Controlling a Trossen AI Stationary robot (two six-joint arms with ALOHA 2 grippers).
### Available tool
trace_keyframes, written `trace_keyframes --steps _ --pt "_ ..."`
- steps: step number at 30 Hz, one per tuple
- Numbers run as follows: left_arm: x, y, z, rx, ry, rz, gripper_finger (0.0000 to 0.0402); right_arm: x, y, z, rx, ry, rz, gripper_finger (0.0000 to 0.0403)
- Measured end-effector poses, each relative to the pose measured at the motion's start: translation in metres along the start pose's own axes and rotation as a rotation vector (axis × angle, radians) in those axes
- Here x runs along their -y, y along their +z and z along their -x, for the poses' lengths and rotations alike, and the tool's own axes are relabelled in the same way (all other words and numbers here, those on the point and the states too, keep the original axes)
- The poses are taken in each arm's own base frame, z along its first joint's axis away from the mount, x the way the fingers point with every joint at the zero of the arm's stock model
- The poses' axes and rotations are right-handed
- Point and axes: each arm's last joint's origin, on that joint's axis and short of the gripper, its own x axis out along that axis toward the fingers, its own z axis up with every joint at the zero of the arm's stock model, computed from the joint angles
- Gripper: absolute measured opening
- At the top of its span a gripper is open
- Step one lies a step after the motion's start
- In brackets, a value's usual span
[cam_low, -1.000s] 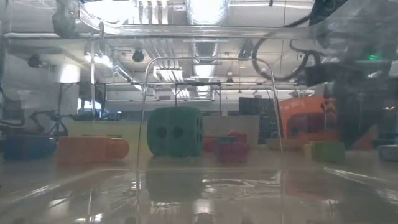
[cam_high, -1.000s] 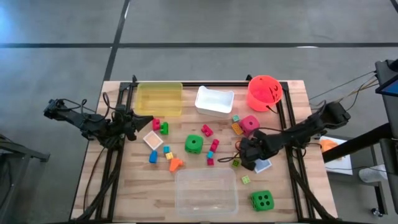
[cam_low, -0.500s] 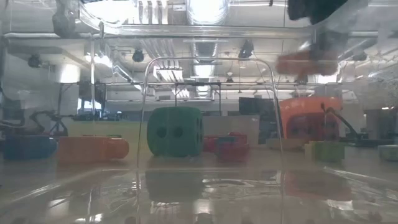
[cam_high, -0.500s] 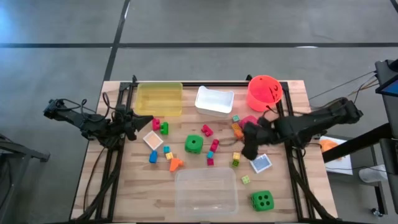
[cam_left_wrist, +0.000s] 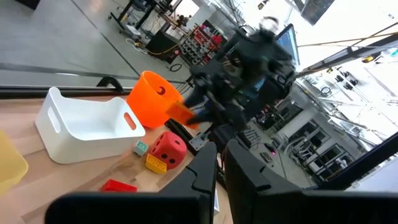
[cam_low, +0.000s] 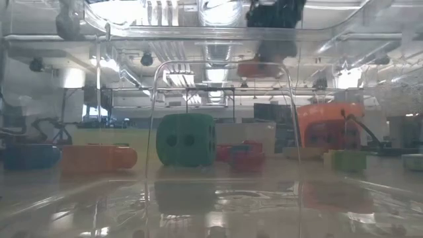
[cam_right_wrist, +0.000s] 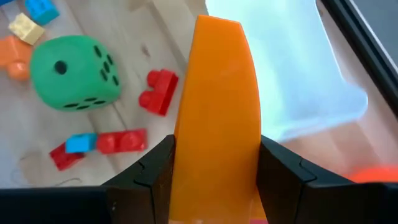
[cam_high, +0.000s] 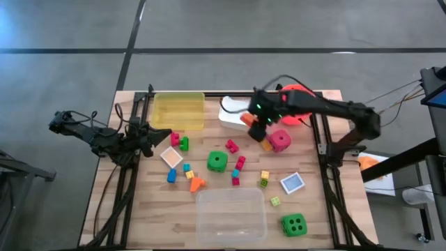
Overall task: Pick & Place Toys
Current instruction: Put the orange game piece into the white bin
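An orange block [cam_right_wrist: 217, 106] sits pinched between the fingers of the right gripper [cam_high: 252, 120], held in the air just beside the white tub [cam_high: 237, 111], near the orange bucket [cam_high: 296, 97]. A pink die [cam_high: 280, 139] lies on the table [cam_high: 327, 104] close below. The left gripper [cam_high: 148, 137], fingers pressed together, waits at the table's left side near the yellow tub [cam_high: 178, 110].
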Motion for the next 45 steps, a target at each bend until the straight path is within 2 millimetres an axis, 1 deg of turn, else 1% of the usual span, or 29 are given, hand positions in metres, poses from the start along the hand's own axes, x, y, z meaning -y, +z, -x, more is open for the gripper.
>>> trace_keyframes --steps 4,7,11,16,19,26,29,36,41,45 --pt "0.000 0.000 0.000 0.000 0.000 0.002 0.0029 0.024 0.023 -0.023 -0.051 0.023 0.026 0.0166" --pt "0.000 0.000 0.000 0.000 0.000 0.002 0.0029 0.036 0.033 -0.043 -0.123 0.025 0.041 0.0166" --pt "0.000 0.000 0.000 -0.002 0.002 0.000 0.0029 0.045 0.042 -0.063 -0.170 0.018 0.041 0.0166" --pt "0.000 0.000 0.000 -0.003 0.002 -0.001 0.0029 0.049 0.050 -0.075 -0.158 -0.044 0.046 0.0165" --pt "0.000 0.000 0.000 -0.003 0.003 0.001 0.0029 0.051 0.051 -0.083 -0.174 -0.069 0.068 0.0165" --pt "-0.001 -0.001 0.000 -0.009 0.009 0.017 0.0029 0.054 0.048 -0.107 -0.237 -0.088 0.183 0.0165" --pt "-0.002 -0.002 0.000 -0.016 0.016 0.033 0.0029 0.055 0.047 -0.110 -0.240 -0.104 0.205 0.0165" --pt "-0.003 -0.003 0.000 -0.026 0.027 0.041 0.0029 0.056 0.043 -0.117 -0.240 -0.111 0.172 0.0165" --pt "-0.003 -0.003 0.000 -0.026 0.027 0.043 0.0029 0.057 0.034 -0.124 -0.275 -0.118 0.125 0.0165" --pt "-0.003 -0.003 0.000 -0.026 0.027 0.044 0.0029 0.058 0.030 -0.131 -0.268 -0.127 0.119 0.0165"
